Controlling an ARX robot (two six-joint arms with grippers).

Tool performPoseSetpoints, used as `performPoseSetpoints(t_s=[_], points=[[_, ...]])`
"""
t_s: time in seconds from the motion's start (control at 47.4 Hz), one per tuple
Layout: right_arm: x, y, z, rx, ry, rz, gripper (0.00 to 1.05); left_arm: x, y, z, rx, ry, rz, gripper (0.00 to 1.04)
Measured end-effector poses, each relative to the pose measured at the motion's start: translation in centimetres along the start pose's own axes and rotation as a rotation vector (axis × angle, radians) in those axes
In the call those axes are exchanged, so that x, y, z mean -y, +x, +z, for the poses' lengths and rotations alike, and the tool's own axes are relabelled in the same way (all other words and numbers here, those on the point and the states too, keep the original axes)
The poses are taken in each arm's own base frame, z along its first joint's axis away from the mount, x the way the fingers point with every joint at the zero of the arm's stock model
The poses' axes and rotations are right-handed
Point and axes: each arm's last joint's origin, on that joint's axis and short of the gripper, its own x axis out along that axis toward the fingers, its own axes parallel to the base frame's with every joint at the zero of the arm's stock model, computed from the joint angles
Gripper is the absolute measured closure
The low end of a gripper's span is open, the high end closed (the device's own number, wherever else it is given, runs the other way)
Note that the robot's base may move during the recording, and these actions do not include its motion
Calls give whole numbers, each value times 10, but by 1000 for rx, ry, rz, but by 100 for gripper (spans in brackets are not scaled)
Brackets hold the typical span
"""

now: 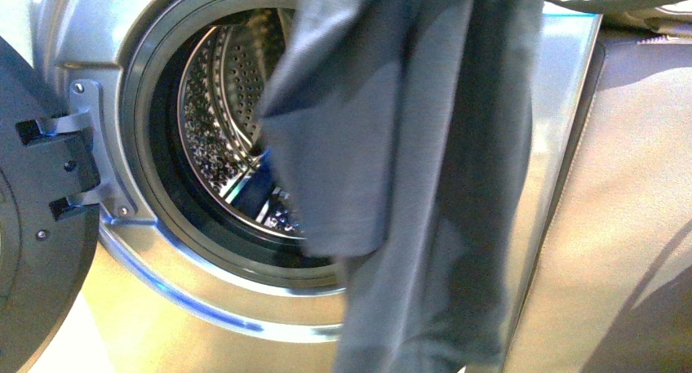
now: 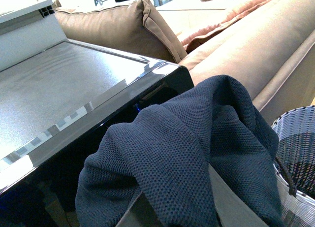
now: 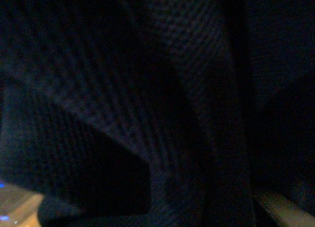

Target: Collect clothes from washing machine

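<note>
A slate-blue garment of the clothes (image 1: 408,161) hangs from above the frame in front of the washing machine (image 1: 147,308), covering the right half of its round porthole. The perforated steel drum (image 1: 220,112) shows behind it, with a bit of blue light low inside. The dark grey door (image 1: 33,226) stands open at the left. In the left wrist view my left gripper is shut on the clothes (image 2: 187,153), which drape over its fingers (image 2: 231,202) above the machine's top (image 2: 59,84). The right wrist view is dark; my right gripper barely shows.
The beige sofa (image 1: 628,226) stands right beside the machine, and it also shows in the left wrist view (image 2: 236,49). A woven white-grey-black basket (image 2: 298,153) sits below the held clothes, next to the sofa.
</note>
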Motion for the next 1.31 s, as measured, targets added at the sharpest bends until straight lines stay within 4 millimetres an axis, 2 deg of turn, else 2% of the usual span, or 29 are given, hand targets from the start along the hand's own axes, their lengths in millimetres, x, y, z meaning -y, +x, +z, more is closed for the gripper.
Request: performPoseSetpoints(t_s=[0.148, 0.274, 0.401, 0.675, 0.696, 0.738, 0.844, 1.202, 1.308], points=[[3, -4, 9, 53, -19, -54, 76, 0, 0, 0, 0, 0, 0, 98], [4, -11, 30, 125, -57, -93, 100, 0, 0, 0, 3, 0, -1, 98], [8, -17, 52, 185, -92, -135, 101, 0, -2, 2, 8, 1, 0, 98], [17, -38, 114, 305, -153, -219, 101, -1, -4, 4, 17, 0, 3, 97], [17, -41, 119, 314, -160, -224, 101, -1, -4, 4, 17, -1, 3, 90], [17, -46, 127, 328, -170, -233, 101, -1, -4, 4, 17, -1, 3, 85], [18, -65, 157, 374, -217, -269, 101, -1, -4, 4, 18, -1, 4, 66], [24, -121, 235, 461, -363, -397, 101, -1, -4, 4, 19, 0, 5, 6], [21, -145, 260, 496, -407, -432, 101, -1, -4, 4, 19, 1, 4, 7]])
